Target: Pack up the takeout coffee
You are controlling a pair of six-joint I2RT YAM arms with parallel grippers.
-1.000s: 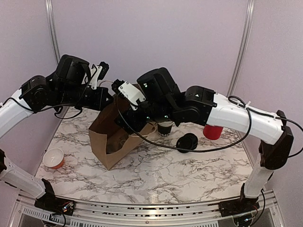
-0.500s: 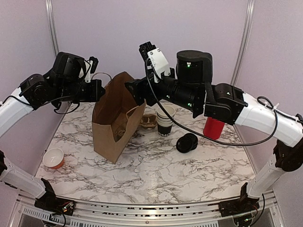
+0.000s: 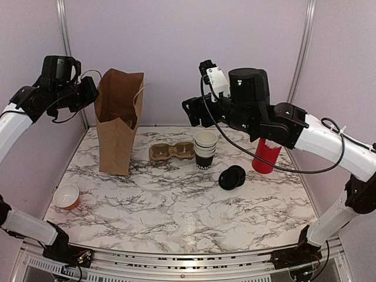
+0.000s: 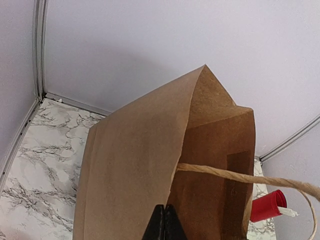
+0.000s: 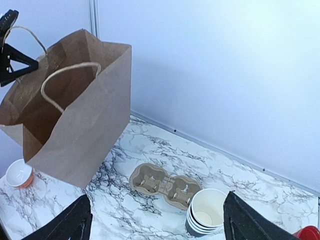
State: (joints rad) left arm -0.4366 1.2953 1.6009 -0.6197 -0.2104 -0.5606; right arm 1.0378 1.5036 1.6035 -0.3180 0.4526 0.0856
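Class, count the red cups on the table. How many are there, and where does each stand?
2. A tall red cup stands at the right, behind the black lids; a small red cup sits near the left front edge. The bag may hide more.

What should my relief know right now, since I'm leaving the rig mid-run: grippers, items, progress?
Left gripper: shut on the upright brown paper bag, near its top.
Right gripper: open, empty, raised near the stack of lidless black paper cups.
Lidded black coffee cup: in no view; possibly inside the bag, whose bottom is hidden.
Empty tan cardboard two-cup carrier lies beside the stack.
Left: confirm the cup is bagged, then release the bag.
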